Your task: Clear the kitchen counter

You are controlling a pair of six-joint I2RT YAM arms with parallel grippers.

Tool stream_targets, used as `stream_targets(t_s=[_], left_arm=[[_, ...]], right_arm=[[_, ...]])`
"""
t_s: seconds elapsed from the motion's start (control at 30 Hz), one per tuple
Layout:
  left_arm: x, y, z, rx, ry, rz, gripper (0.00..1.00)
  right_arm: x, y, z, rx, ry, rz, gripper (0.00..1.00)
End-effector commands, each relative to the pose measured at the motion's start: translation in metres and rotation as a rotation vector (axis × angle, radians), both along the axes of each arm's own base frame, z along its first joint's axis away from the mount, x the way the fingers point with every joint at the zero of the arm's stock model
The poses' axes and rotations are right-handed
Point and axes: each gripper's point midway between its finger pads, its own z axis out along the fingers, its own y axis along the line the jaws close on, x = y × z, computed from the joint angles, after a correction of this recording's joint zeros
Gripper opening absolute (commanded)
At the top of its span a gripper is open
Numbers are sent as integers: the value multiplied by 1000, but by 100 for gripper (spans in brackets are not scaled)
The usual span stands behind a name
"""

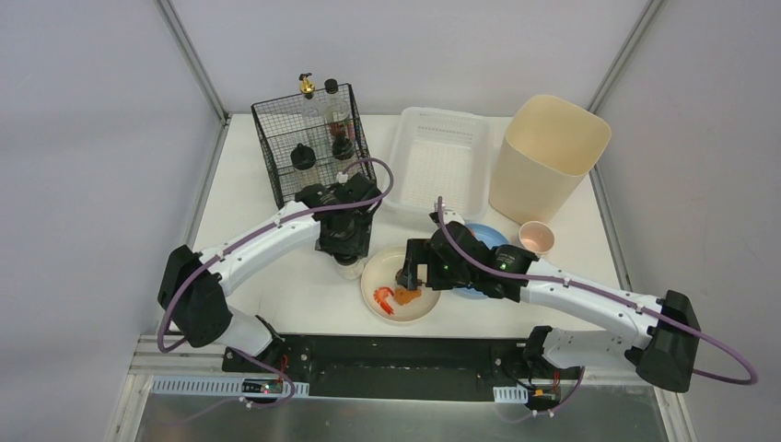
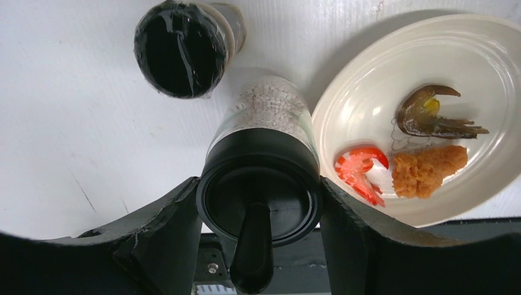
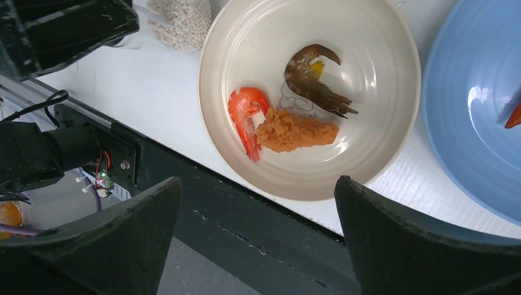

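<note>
- Risk: left gripper (image 2: pixel 259 206) holds the spice jar (image 2: pixel 263 147) by its black cap only, high up. The glass body, full of white grains, hangs below the grip. Judgement: on a lift the jar may tilt or slip out, or the cap may turn loose.
- Risk: a second black-capped bottle (image 2: pixel 181 52) stands near the jar, and the cream plate (image 2: pixel 368 80) sits just beside it. A sideways move could clip either one.
- Risk: right gripper (image 3: pixel 258 184) hovers over the same plate, close to the left arm in the top view. If both arms move together they may collide.
- Risk: the plate carries a red shrimp (image 3: pixel 246 117), a dark shrimp (image 3: pixel 313 80) and a fried piece (image 3: pixel 295 132), all loose. A knock on the rim could scatter them.
- Fingers: the left pair is clamped on the jar cap, touching both sides. The right pair stands wide apart, holding nothing.
- Kitchen counter (image 1: pixel 295 290): lies beneath both grippers. The jar appears to stand on it between the left fingers. No finger appears to touch its surface.
</note>
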Motion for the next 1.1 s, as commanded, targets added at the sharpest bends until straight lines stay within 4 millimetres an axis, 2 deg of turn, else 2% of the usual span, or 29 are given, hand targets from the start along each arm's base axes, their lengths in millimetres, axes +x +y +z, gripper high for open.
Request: stream_targets(t_s=[0.0,0.3,0.53,0.8,1.07], left_arm=[[-7,-14,43,-117,-37,-61,0],[-3,-34,98,-248,-109,-129,0],[30,-29,139,-172,-240,-131,0],[77,-25,167,-137,-315,-93,0],[126,1,179,-123,-347,3,0]], right_arm=[[2,8,10,25,-16,6,99],[4,7,11,18,-30,6,99],[4,3,9,18,-30,-5,99],[1,-2,7,29,-29,-22,99],[-1,-5,4,34,-26,-25,99]])
